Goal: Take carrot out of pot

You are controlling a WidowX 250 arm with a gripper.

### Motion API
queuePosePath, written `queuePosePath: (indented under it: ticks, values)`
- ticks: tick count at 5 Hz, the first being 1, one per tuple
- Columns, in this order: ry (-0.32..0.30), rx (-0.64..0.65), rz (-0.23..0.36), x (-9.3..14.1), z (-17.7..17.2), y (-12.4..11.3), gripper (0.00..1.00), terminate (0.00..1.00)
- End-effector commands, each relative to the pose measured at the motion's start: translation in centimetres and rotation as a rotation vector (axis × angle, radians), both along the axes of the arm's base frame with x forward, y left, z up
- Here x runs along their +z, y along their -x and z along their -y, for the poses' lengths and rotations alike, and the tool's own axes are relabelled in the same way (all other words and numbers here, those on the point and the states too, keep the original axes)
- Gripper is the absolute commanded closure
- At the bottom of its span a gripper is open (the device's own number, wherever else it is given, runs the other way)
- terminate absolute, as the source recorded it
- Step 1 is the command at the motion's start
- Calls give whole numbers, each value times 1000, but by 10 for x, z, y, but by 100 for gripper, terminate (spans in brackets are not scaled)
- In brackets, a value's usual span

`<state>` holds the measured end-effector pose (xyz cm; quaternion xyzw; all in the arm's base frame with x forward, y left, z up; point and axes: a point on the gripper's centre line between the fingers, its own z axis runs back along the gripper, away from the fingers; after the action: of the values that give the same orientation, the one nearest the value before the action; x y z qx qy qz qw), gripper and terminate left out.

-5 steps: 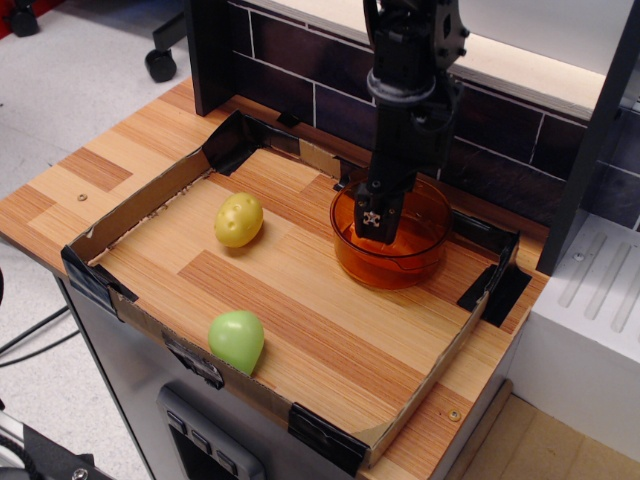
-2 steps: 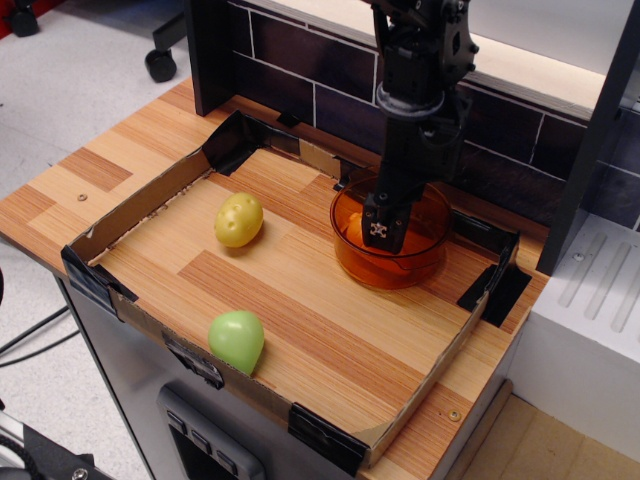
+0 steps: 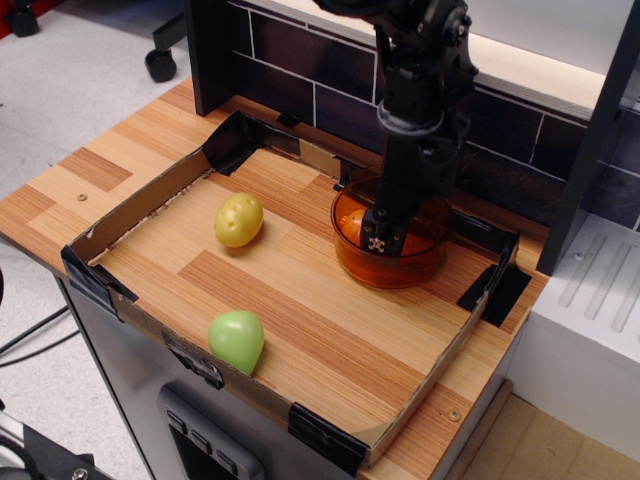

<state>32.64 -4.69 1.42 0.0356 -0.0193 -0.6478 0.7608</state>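
The pot point(image 3: 345, 255) is a round translucent orange bowl at the back right of the cardboard-walled tray. Inside it, a rounded orange shape at the left of the black fingers looks like the carrot point(image 3: 353, 222), mostly hidden by the pot wall and the arm. My gripper point(image 3: 379, 240) hangs straight down from the black arm with its tips inside the pot, close beside the carrot. Only one finger point(image 3: 376, 236) faces the camera, so the gap between the jaws does not show. I cannot tell whether it touches the carrot.
A yellow speckled potato point(image 3: 238, 219) lies left of the pot. A light green fruit point(image 3: 237, 340) lies near the tray's front wall point(image 3: 150, 325). A dark brick wall point(image 3: 300, 100) stands behind. A white appliance point(image 3: 590, 320) is at the right.
The gripper has moved down into the pot and slightly right. The carrot's orange top now shows beside the finger. The potato and green fruit have not moved.
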Motion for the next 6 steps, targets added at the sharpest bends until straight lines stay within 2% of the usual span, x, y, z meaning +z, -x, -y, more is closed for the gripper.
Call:
queuePosePath:
  ticks: [1,2,3,5,6]
  values:
    - [-3,-12,26,4,0,11,0,0]
    - [-6,-11,26,3,0,12,0,0]
    - [-9,-9,31,3,1,12,100,0]
    - [-3,21,76,18,-4,6,100,0]
    - [18,38,117,37,-5,5,100,0]
